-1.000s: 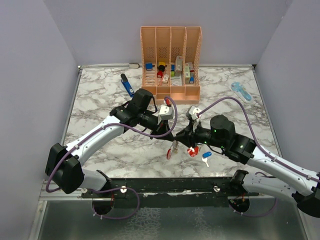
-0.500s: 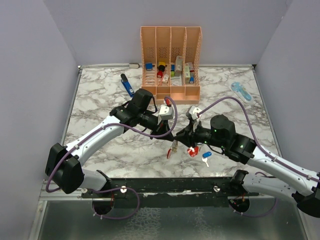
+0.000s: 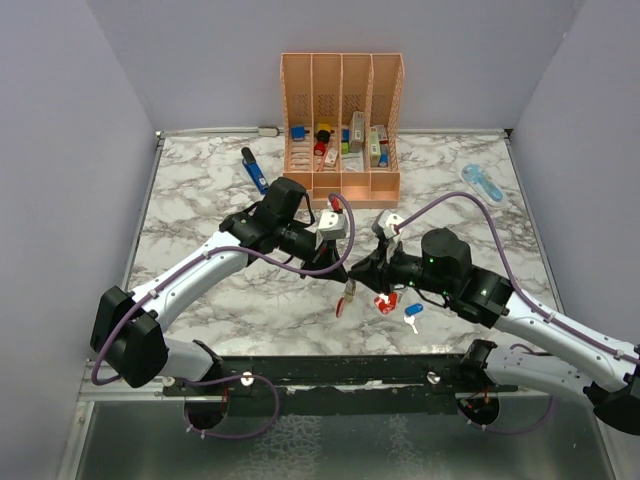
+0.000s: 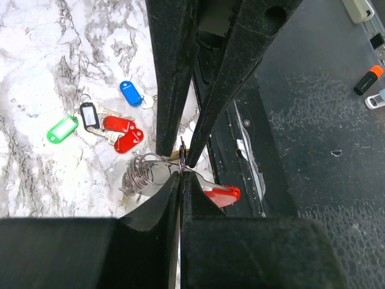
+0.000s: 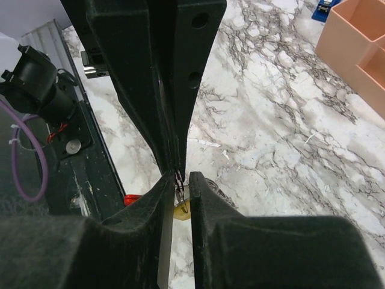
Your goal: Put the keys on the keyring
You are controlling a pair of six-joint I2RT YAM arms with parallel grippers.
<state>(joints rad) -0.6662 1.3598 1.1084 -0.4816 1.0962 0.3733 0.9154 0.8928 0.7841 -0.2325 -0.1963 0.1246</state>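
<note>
My left gripper [image 4: 181,174] is shut on the thin wire of the silvery keyring [image 4: 142,174]. The ring's coil sticks out to the left of the jaws and its red strap [image 4: 222,194] to the right. My right gripper [image 5: 183,177] meets it tip to tip from the other side, its jaws narrowly apart and not yet closed around the tip of the ring wire. In the top view both grippers meet above the table's front middle, with the keyring [image 3: 347,292] hanging under them. Loose keys lie on the marble: blue [image 4: 129,93], green [image 4: 62,129], red [image 4: 123,132], and red [image 3: 383,303] below the right gripper.
A tall orange slotted rack [image 3: 342,125] holding small items stands at the back centre. A dark-blue pen-shaped tool [image 3: 255,170] lies to its left and a pale-blue gadget [image 3: 483,182] at the back right. The black front rail [image 3: 330,372] runs just below the grippers.
The right gripper has stayed in place and the hanging strap has swung a little. The left arm holds still.
</note>
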